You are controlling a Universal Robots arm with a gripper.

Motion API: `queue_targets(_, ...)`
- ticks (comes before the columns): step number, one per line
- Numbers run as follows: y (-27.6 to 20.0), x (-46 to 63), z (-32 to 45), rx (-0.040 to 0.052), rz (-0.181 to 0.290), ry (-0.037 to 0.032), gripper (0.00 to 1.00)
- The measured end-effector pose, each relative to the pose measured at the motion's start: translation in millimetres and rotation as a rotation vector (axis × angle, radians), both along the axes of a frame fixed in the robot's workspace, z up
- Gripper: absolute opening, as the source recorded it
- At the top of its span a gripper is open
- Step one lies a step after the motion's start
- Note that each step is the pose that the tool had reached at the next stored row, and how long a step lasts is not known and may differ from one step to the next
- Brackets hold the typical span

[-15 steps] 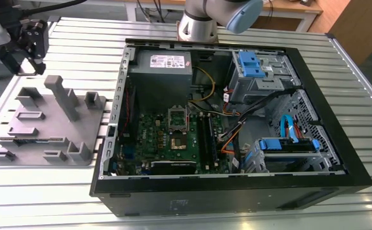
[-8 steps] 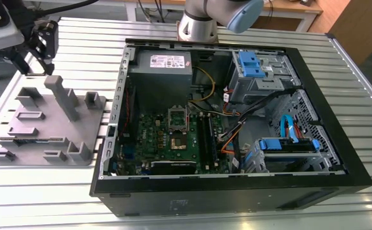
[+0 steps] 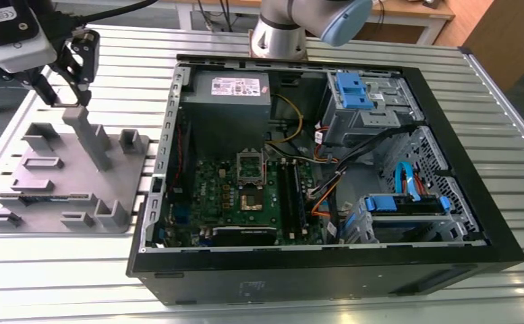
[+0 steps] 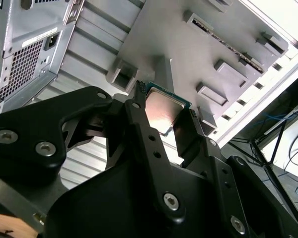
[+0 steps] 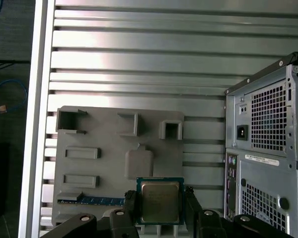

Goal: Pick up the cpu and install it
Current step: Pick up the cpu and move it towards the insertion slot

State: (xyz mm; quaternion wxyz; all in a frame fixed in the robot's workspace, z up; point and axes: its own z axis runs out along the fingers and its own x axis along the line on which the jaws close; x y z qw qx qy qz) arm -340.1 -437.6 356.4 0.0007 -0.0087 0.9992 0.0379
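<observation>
There is one small flat square cpu with a shiny silver-grey metal top (image 5: pixel 160 201), one black two-fingered gripper (image 5: pixel 161 212), one flat grey plastic holder plate (image 3: pixel 73 182), one open black computer case (image 3: pixel 334 266), one green motherboard (image 3: pixel 216 196), two blue plastic drive brackets (image 3: pixel 350 88), and one slotted aluminium table (image 3: pixel 64 270).

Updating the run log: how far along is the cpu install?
Done: pickup. The cpu sits clamped between the fingers of the gripper.
In hand: the gripper holds it raised over the grey holder tray, at the exterior view's left of the computer case.
Left: install. The cpu is outside the case, apart from the motherboard.
</observation>
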Motion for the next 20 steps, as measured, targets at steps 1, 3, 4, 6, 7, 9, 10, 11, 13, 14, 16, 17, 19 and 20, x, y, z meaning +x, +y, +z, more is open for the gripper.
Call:
queue_targets(1,0.0,0.0,0.0,0.0000,0.000,0.0001,0.47)
queue_targets(3,0.0,1.2,0.1,-0.0001,0.000,0.0001,0.47)
queue_targets(4,0.0,1.2,0.1,-0.0001,0.000,0.0001,0.47)
queue_targets(6,0.0,1.3,0.1,-0.0001,0.000,0.0001,0.47)
queue_targets(7,0.0,1.3,0.0,-0.0001,0.000,0.0001,0.47)
queue_targets(9,0.0,1.6,0.1,-0.0001,0.000,0.0001,0.47)
queue_targets(10,0.0,2.0,0.1,-0.0001,0.000,0.0001,0.47)
queue_targets(11,0.0,2.6,0.1,-0.0001,0.000,0.0002,0.47)
queue_targets(13,0.0,3.8,0.1,-0.0001,0.000,0.0001,0.47)
queue_targets(14,0.0,4.7,0.0,-0.0001,0.000,0.0001,0.47)
queue_targets(16,0.0,6.9,0.1,-0.0001,0.000,0.0001,0.47)
queue_targets(17,0.0,8.2,0.0,-0.0001,0.000,0.0001,0.47)
queue_targets(19,0.0,11.0,0.0,-0.0001,0.000,0.0001,0.47)
queue_targets(20,0.0,12.5,0.1,-0.0001,0.000,0.0001,0.47)
